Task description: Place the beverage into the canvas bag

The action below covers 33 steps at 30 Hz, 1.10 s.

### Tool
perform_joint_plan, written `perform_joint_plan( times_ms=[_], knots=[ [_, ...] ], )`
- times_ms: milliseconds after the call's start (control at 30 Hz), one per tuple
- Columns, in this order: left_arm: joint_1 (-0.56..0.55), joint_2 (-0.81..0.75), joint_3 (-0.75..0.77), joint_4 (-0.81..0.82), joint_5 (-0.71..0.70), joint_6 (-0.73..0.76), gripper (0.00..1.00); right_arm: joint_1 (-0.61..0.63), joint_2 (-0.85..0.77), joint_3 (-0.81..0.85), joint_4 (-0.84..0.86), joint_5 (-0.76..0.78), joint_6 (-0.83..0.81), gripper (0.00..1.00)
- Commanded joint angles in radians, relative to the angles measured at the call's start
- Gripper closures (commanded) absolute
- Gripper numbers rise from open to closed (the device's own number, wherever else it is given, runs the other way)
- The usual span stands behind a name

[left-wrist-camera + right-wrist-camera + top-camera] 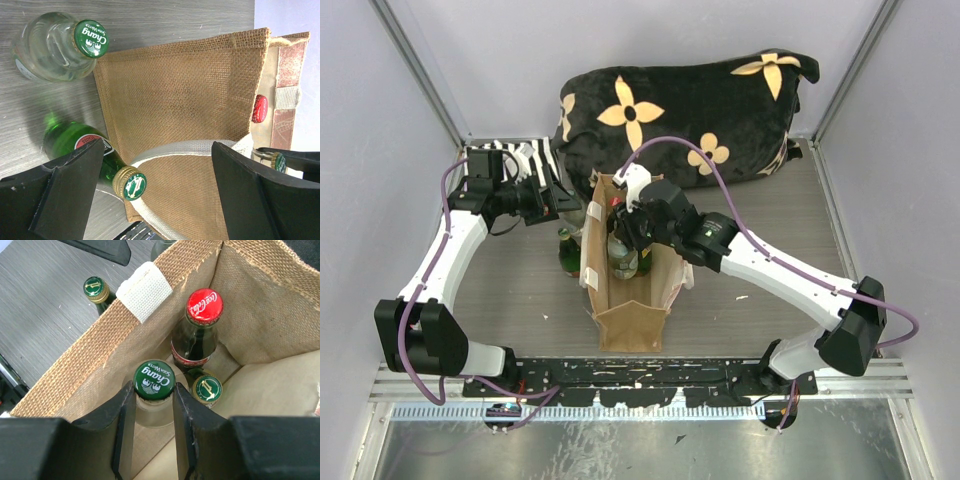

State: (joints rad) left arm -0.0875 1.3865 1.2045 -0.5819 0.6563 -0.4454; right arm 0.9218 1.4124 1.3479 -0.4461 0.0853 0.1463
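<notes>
Mid-desk the bag (pixel 632 322) stands open. On the right arm (pixel 780 272) the jaws pinch a Chang bottle (pixel 154 381) by its neck, inside the bag beside a Coke (pixel 204 305), apparently ready for release. The left arm (pixel 450 250) holds its jaws wide beside the bag, toward the desk's left edge, apparently waiting.

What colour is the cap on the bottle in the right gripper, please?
Green with white lettering on the Chang bottle cap; right wrist view.
</notes>
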Motion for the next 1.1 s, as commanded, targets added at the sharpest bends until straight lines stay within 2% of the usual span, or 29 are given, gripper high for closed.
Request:
perform_joint_plan(
  times_ms=[0, 600, 1067],
  knots=[
    [-0.002, -0.018, -0.008, 0.007, 0.003, 0.017, 0.05, 0.006, -0.023, -0.002, 0.294, 0.017, 0.0, 0.99],
    [-0.001, -0.017, 0.004, -0.027, -0.002, 0.037, 0.05, 0.024, 0.004, -0.209, 0.464, 0.05, -0.027, 0.99],
    [-0.002, -0.021, -0.001, -0.033, -0.002, 0.047, 0.05, 0.046, 0.039, -0.321, 0.532, 0.058, -0.054, 0.99]
  ],
)
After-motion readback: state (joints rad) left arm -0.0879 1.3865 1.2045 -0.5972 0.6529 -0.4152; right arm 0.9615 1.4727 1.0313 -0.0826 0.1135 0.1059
